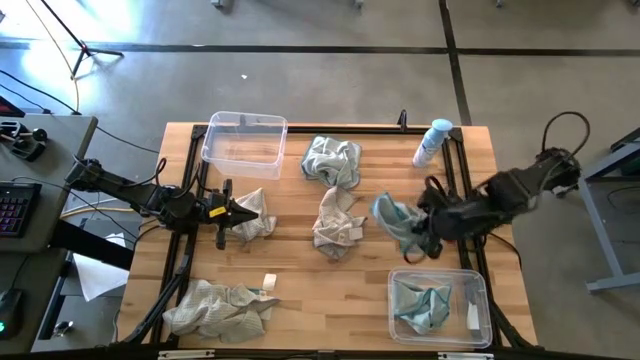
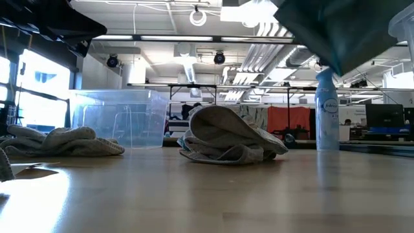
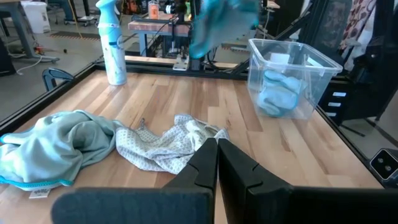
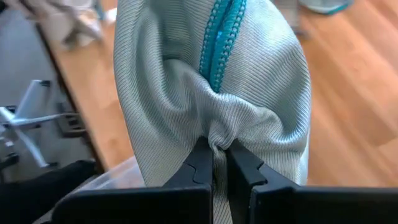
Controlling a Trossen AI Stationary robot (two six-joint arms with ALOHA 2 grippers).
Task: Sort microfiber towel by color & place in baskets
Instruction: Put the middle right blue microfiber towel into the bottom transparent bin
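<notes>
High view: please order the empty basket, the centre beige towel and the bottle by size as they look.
Largest to smallest:
1. empty basket
2. centre beige towel
3. bottle, clearly the smallest

We can read no text with certainty anywhere. The spray bottle [image 2: 326, 110] carries a blue label with lettering too small for us to make out, and the white label [image 1: 472, 312] on one basket [image 1: 480, 285] shows nothing legible.
</notes>
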